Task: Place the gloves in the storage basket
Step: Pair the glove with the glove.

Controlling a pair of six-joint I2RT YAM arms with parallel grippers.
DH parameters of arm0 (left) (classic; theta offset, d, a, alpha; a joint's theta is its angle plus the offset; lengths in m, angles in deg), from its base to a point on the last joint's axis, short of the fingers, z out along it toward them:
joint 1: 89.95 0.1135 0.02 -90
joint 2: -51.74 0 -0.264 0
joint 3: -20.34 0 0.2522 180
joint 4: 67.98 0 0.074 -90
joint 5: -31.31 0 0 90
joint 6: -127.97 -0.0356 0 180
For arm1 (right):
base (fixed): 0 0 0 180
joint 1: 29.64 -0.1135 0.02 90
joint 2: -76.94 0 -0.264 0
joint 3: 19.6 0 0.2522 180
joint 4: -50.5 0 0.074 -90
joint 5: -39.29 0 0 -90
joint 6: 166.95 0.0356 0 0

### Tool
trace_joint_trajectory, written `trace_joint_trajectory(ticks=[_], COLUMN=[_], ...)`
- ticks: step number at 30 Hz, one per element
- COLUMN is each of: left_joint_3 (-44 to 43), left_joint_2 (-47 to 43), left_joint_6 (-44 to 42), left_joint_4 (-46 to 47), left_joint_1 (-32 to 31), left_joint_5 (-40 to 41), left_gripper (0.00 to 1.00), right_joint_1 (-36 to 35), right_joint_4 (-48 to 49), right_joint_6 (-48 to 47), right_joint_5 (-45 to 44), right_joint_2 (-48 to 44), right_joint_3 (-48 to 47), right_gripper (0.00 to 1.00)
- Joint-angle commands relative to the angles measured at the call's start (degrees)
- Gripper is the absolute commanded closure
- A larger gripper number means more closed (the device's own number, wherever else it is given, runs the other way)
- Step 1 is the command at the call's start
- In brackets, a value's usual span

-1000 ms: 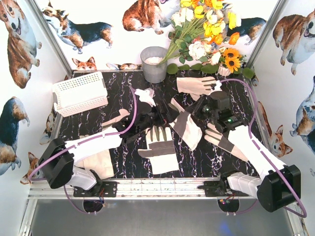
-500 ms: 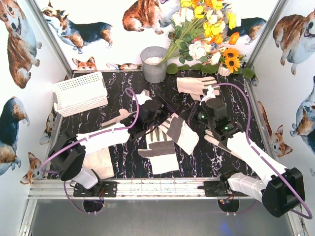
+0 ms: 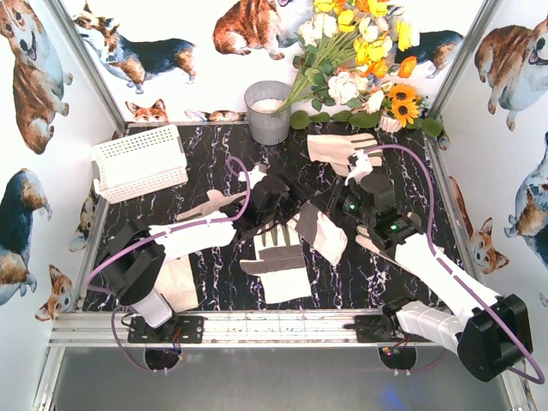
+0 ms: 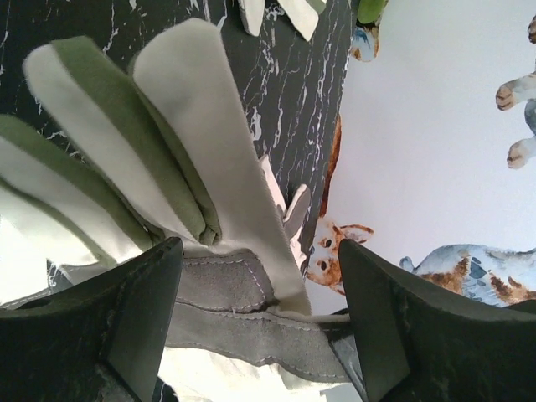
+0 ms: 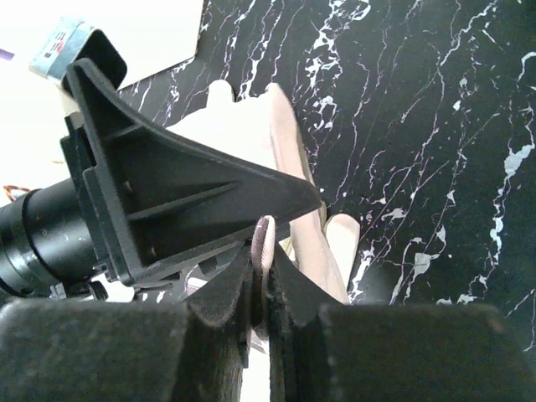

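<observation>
My right gripper (image 3: 332, 205) is shut on the edge of a cream glove with a grey palm patch (image 3: 324, 233) and holds it raised at the table's middle. The pinched edge shows between the shut jaws in the right wrist view (image 5: 265, 239). My left gripper (image 3: 294, 199) is open, its jaws on either side of this glove's grey patch (image 4: 243, 314). More gloves lie flat: one in front (image 3: 278, 261), one at the back (image 3: 341, 149), one under my left arm (image 3: 180, 284). The white lattice storage basket (image 3: 137, 163) stands at the back left, with nothing seen in it.
A grey metal bucket (image 3: 268, 111) and a bunch of artificial flowers (image 3: 360, 60) stand at the back. Other gloves lie by the left arm (image 3: 205, 204) and under the right arm (image 3: 385, 244). Walls with dog prints close in the table.
The right gripper has carried the glove slightly left. The left gripper has reached right and farther out, and its open jaws now straddle that glove.
</observation>
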Motion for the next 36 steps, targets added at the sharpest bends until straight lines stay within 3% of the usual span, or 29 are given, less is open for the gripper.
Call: trace_joint_trajectory(ticks=[1,11,26,31,32,36], left_joint_3=[-1.7,-1.8,-0.8,1.3,1.7,4.2], left_joint_2=[0.7,3.8,4.0,3.6,3.4,2.7], left_joint_6=[0.7,2.0,-0.5,-2.2,-2.9,-8.1], left_joint_4=[0.4,3.1,4.5,6.7,6.7,5.2], left_joint_1=[0.1,0.1,0.1,0.6,0.6,1.5], left_joint_5=[-2.2,-5.0,-9.2,-12.0,-12.6,-15.6], left_gripper=[0.32,0.47,0.98,1.00,1.00,1.00], right_joint_1=[-0.5,-0.7,-0.7,-0.7,-0.7,-0.7], right_joint_4=[7.8,11.4,8.9,8.4,8.5,7.6], right_joint_6=[-5.1,-8.3,-11.9,-12.2,-12.2,-11.7], right_joint_5=[3.9,9.3,12.4,13.5,13.5,13.9], right_joint_2=[-1.0,-1.2,-2.4,-2.3,-2.2,-1.7], right_joint_3=[1.1,3.6,3.7,3.7,3.8,4.1], right_gripper=[1.00,1.00,1.00,1.00,0.98,0.60])
